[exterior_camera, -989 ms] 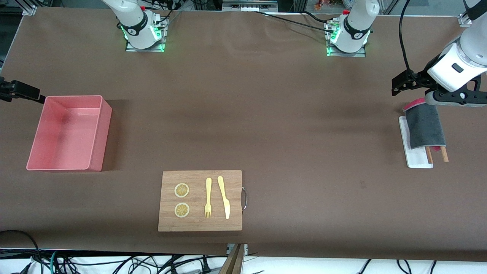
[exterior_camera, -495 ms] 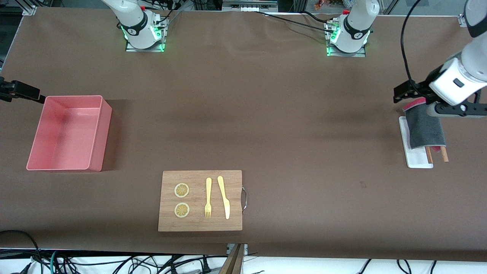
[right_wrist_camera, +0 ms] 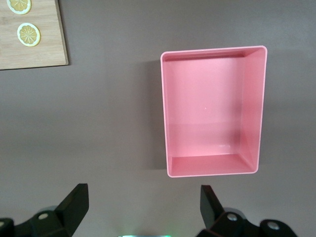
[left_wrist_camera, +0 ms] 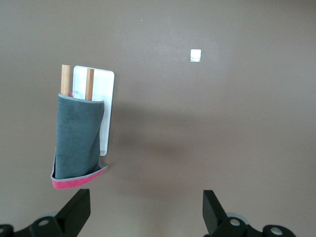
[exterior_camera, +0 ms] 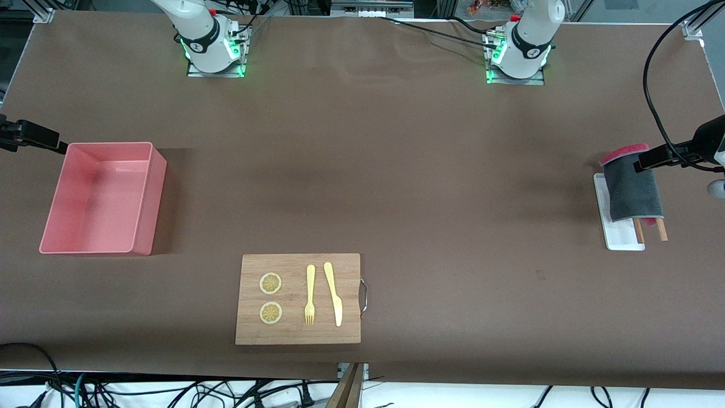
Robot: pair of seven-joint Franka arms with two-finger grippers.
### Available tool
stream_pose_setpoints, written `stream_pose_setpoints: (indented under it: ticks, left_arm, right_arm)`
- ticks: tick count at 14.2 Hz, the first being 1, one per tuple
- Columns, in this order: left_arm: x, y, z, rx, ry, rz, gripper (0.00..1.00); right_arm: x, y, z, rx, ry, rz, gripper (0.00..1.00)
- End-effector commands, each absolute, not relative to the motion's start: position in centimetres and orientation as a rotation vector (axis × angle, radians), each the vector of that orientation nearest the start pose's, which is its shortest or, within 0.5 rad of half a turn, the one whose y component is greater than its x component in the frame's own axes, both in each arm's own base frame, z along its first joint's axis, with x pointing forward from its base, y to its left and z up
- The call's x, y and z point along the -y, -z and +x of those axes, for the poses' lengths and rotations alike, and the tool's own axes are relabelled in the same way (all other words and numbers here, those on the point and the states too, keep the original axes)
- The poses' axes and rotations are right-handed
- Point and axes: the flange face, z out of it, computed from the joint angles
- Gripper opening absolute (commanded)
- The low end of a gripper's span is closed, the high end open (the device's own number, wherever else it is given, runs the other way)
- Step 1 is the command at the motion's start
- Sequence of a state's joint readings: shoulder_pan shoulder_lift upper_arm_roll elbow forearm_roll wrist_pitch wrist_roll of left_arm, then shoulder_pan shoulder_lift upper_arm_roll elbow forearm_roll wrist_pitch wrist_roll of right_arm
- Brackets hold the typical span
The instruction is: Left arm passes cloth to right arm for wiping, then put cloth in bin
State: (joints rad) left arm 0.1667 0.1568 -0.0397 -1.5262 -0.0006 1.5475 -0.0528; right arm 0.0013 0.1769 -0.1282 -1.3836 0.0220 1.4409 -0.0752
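Cloth [exterior_camera: 631, 190] lies grey face up, draped over white tray [exterior_camera: 620, 238] and two wooden sticks [exterior_camera: 649, 229], at left arm's end of table, about 3 o'clock from table centre.

Left gripper [left_wrist_camera: 145, 217] hovers beside cloth, jaws wide, holding nothing. Right gripper [right_wrist_camera: 143, 212] waits near bin [exterior_camera: 102, 198], about 9 o'clock, spread open, empty.

Risks:
- pinch may catch stick or tray with cloth
- only pink edge gripped, cloth may slip
- fold thickness probably uneven; hard to judge

One high overview, two wrist cameras looking straight down

The front view spans the whole tabletop [exterior_camera: 396, 170]; it shares the cloth [left_wrist_camera: 76, 143] with the left wrist view, the bin [right_wrist_camera: 212, 111] with the right.
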Motion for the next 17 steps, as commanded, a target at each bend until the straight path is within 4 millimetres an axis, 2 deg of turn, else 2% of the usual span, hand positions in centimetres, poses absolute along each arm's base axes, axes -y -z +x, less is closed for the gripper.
stream_pose_setpoints:
  ticks: [1,2,3,4,6,8,10,11,12,14,16,17]
  left_arm:
    - [-11.6,-54.5,59.6,0.387,-0.226,-3.111,1.0]
    - [-13.4,-54.3,59.8,0.464,-0.217,-3.104,1.0]
    - [-14.4,-54.0,59.7,0.553,-0.221,-3.086,1.0]
    - [-14.4,-53.6,59.6,0.669,-0.235,-3.053,1.0]
    - [-12.6,-52.9,59.3,0.882,-0.279,-2.928,1.0]
    - [-8.5,-51.8,59.6,0.852,-0.279,-2.785,1.0]
    - [-3.4,-47.8,58.8,0.814,-0.305,-2.629,1.0]
    - [-1.6,-46.2,58.3,0.806,-0.284,-2.549,1.0]
    - [-0.9,-44.1,57.6,0.817,-0.262,-2.451,1.0]
    - [-0.9,-40.1,56.2,0.814,-0.194,-2.29,1.0]
    - [-1.8,-37.5,55.5,0.821,-0.166,-2.295,1.0]
    - [-3.1,-36.4,55.0,0.868,-0.18,-2.272,1.0]
  right_arm:
    - [6.8,-60.5,59.2,-0.072,-0.173,-3.109,1.0]
    - [6.9,-60.5,59.2,-0.075,-0.173,-3.108,1.0]
    - [6.8,-60.5,59.2,-0.073,-0.173,-3.109,1.0]
    - [6.8,-60.5,59.2,-0.072,-0.173,-3.109,1.0]
    - [6.8,-60.5,59.2,-0.072,-0.173,-3.109,1.0]
    - [6.8,-60.5,59.2,-0.072,-0.173,-3.109,1.0]
    - [6.8,-60.5,59.2,-0.07,-0.173,-3.109,1.0]
    - [6.8,-60.5,59.2,-0.072,-0.173,-3.109,1.0]
    - [6.8,-60.5,59.2,-0.07,-0.173,-3.109,1.0]
    - [6.8,-60.5,59.2,-0.072,-0.173,-3.109,1.0]
    - [6.9,-60.5,59.2,-0.075,-0.173,-3.108,1.0]
    - [6.9,-60.5,59.2,-0.075,-0.173,-3.108,1.0]
